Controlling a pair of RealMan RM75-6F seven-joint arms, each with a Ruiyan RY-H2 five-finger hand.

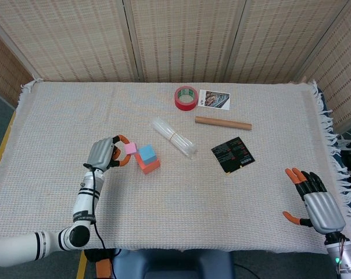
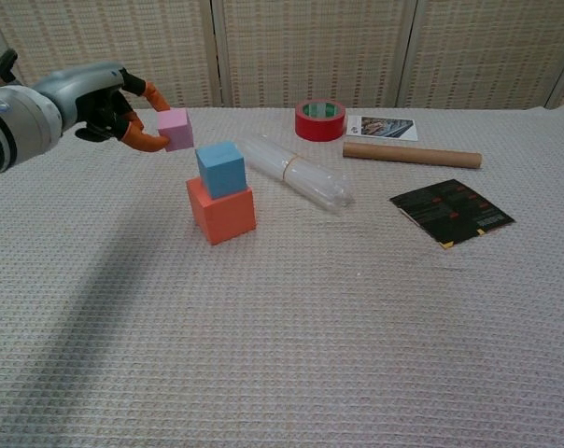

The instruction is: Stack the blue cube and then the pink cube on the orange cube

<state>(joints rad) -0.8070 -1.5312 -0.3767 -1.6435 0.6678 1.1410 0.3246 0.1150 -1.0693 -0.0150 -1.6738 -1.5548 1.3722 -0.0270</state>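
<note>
The blue cube (image 1: 146, 153) (image 2: 219, 168) sits on top of the orange cube (image 1: 149, 165) (image 2: 222, 211) left of the table's middle. My left hand (image 1: 103, 154) (image 2: 103, 97) pinches the pink cube (image 1: 131, 149) (image 2: 176, 129) between orange fingertips, in the air just left of the blue cube and slightly above it. At the table's near right corner, my right hand (image 1: 317, 203) hovers with its fingers spread and holds nothing; the chest view does not show it.
A clear plastic bundle (image 1: 174, 137) (image 2: 295, 170) lies right of the stack. Further back are a red tape roll (image 1: 186, 97) (image 2: 320, 120), a printed card (image 1: 214, 99), a cardboard tube (image 1: 223, 122) (image 2: 412, 155) and a black packet (image 1: 233, 154) (image 2: 451, 213).
</note>
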